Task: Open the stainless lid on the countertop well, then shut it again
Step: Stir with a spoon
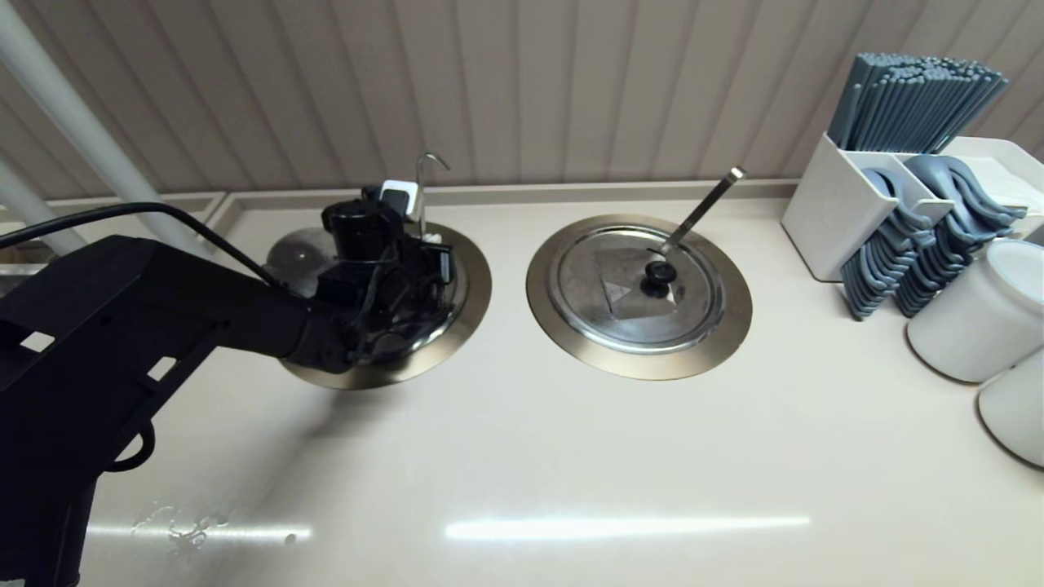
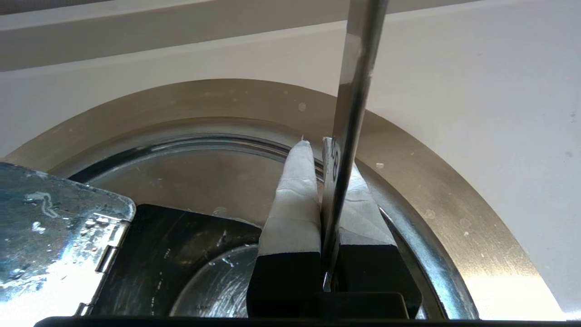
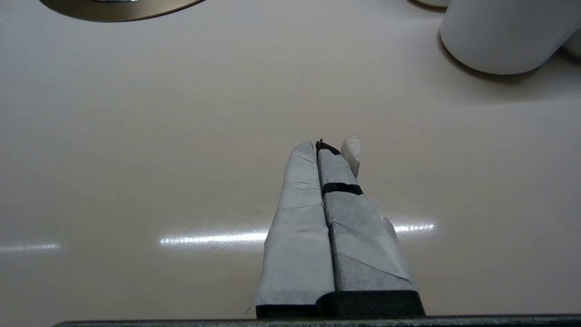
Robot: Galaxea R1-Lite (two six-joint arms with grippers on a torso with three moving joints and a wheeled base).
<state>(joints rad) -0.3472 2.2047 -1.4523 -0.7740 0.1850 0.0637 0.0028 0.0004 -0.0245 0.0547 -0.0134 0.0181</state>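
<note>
The left tool (image 2: 317, 150) is seen pressed nearly shut, its white-wrapped fingers (image 2: 295, 200) close together over the countertop well (image 2: 435, 200). A thin steel ladle handle (image 2: 356, 81) is seen held between the fingers. The well's bronze-toned rim is surrounded by the pale bench (image 2: 499, 91). A shiny hinged steel plate (image 2: 50, 227) is shown inside the rim.

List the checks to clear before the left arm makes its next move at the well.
1. Left gripper shut on a thin steel strip: ok.
2. What that strip is part of: cannot tell.
3. Countertop well uncovered, inside showing: ok.
4. Stainless lid seated over the well: not ok, it sits off toward the well's left side.
5. Right gripper shut, parked above bare counter: ok.
</note>
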